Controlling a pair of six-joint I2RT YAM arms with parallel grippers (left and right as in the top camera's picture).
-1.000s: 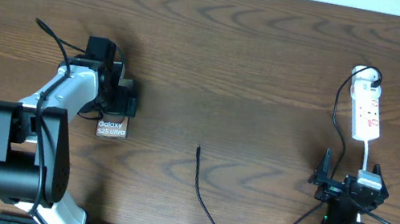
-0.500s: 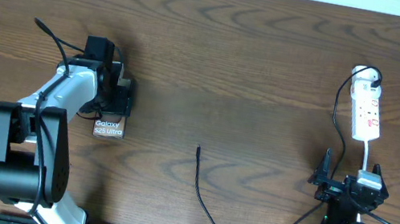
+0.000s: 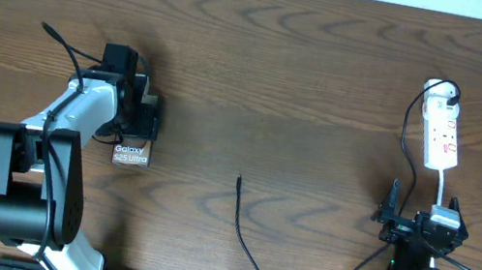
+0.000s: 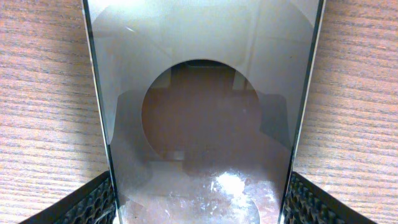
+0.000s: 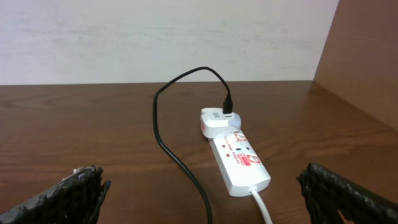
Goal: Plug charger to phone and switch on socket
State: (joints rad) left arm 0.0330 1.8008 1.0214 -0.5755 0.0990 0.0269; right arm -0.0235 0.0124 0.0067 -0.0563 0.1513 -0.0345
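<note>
The phone [image 3: 131, 154], dark with white "Galaxy S25 Ultra" lettering, lies at the left of the table and fills the left wrist view [image 4: 205, 124]. My left gripper [image 3: 140, 125] is shut on its middle, with a finger on each long edge [image 4: 202, 205]. The charger is a thin black cable; its loose tip [image 3: 239, 181] lies mid-table, apart from the phone. The cable curves to the front and runs up to a round white plug [image 3: 439, 90] in the socket [image 3: 443, 136]. My right gripper [image 3: 422, 226] is open and empty, just short of the socket [image 5: 239, 163].
The socket's white cord [image 5: 261, 202] runs back toward my right gripper [image 5: 208, 196]. The black charger cable [image 5: 171, 146] loops over the table left of the socket. A pale wall [image 5: 168, 37] stands behind the table's far edge.
My left gripper has shifted the phone slightly to the left over the last second. The right arm, the cable and the socket have not moved.
</note>
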